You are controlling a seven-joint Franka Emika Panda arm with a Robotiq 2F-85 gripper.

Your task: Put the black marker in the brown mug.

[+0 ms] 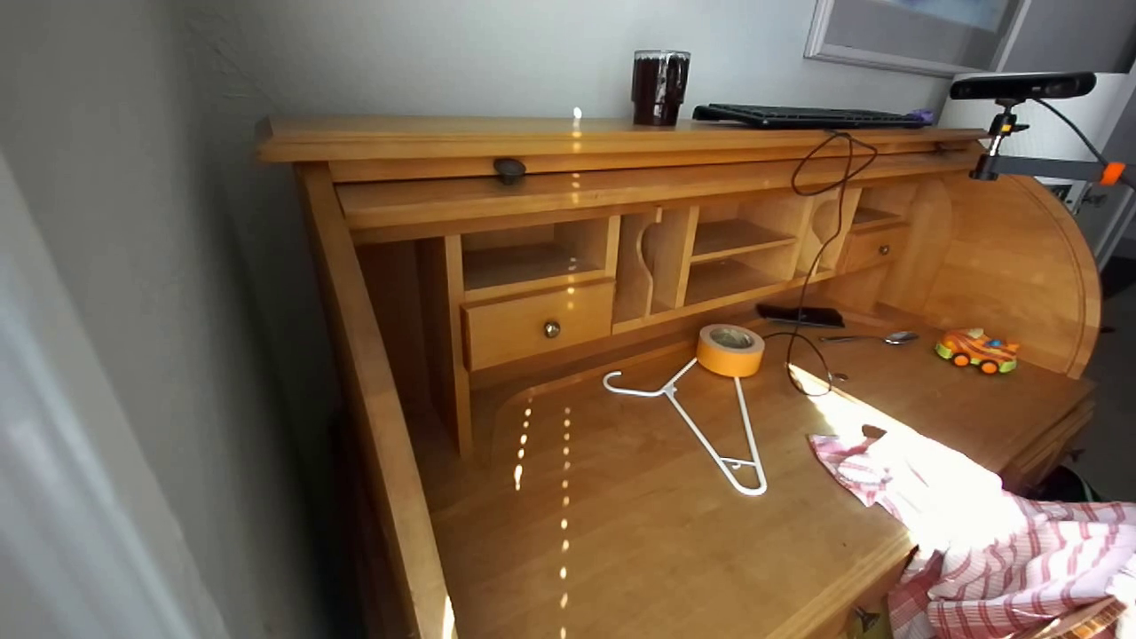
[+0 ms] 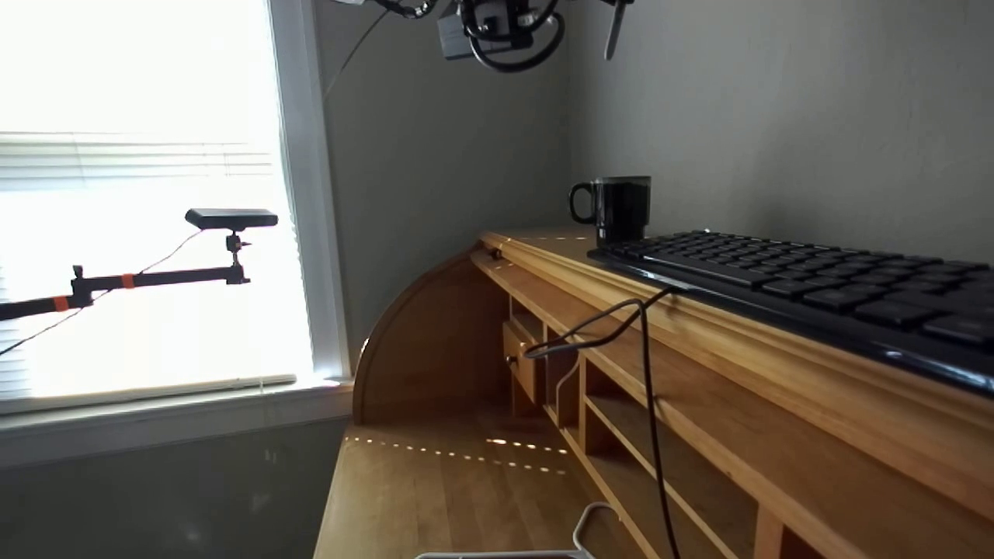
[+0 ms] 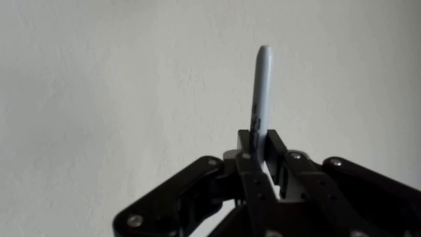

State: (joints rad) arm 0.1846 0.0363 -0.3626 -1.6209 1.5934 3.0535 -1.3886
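The black marker (image 3: pixel 261 89) is held between my gripper's fingertips (image 3: pixel 258 138) in the wrist view. Its visible part is pale grey with dark lettering, and it sticks out past the tips. In an exterior view the marker (image 2: pixel 615 32) hangs down, slightly tilted, at the top edge, with my gripper partly cut off. The brown mug (image 1: pixel 660 87) stands upright on the desk's top ledge. It also shows in an exterior view (image 2: pixel 623 210), below the marker and apart from it. The mug is not in the wrist view, which shows only wall behind the marker.
A black keyboard (image 1: pixel 808 116) lies on the ledge beside the mug; its cable (image 2: pixel 651 404) hangs over the front. The wall stands behind the ledge. On the desk below are a white hanger (image 1: pixel 701 426), tape roll (image 1: pixel 729 355), toy car (image 1: pixel 976 351), spoon (image 1: pixel 898 338) and cloth (image 1: pixel 1003 541).
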